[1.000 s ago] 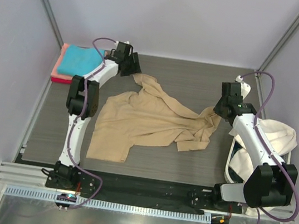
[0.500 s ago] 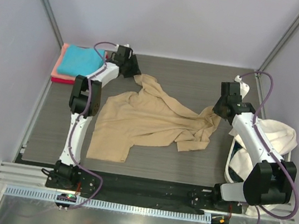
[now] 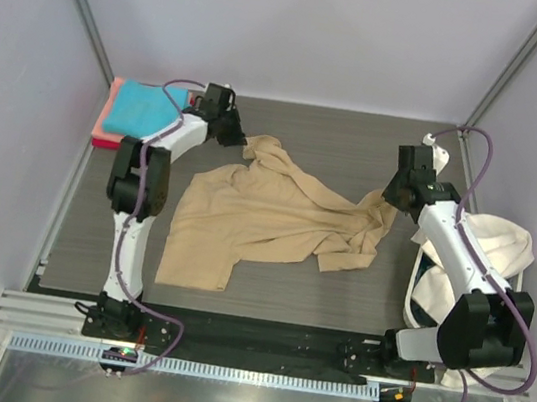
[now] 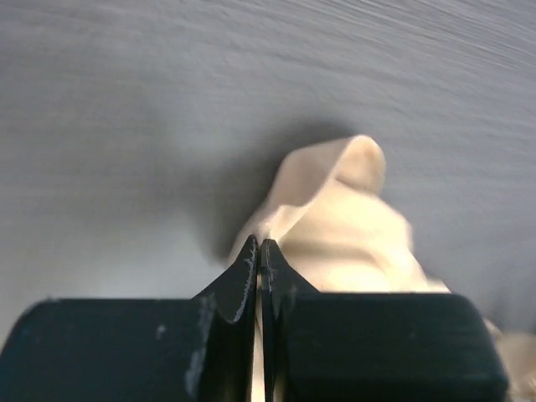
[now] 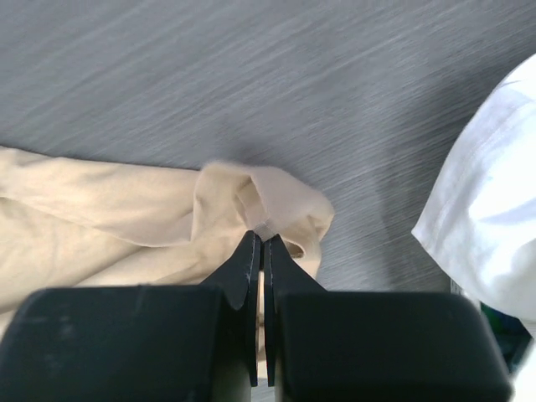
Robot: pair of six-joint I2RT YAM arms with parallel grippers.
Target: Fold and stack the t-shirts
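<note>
The counter (image 3: pixel 338 141) is a dark grey, wood-grained surface. A tan t-shirt (image 3: pixel 256 214) lies crumpled across its middle, spread widest toward the near-left side, with one bunched tip reaching toward the far-left corner and another toward the right edge. In the far-left corner sits a folded stack with a turquoise t-shirt (image 3: pixel 141 106) on top and a salmon-pink t-shirt (image 3: pixel 117 87) showing under it at the left and near sides. At the right edge, toward the near-right corner, stands a white basket (image 3: pixel 413 304) holding cream-white t-shirts (image 3: pixel 494 245), well apart from the stack.
</note>
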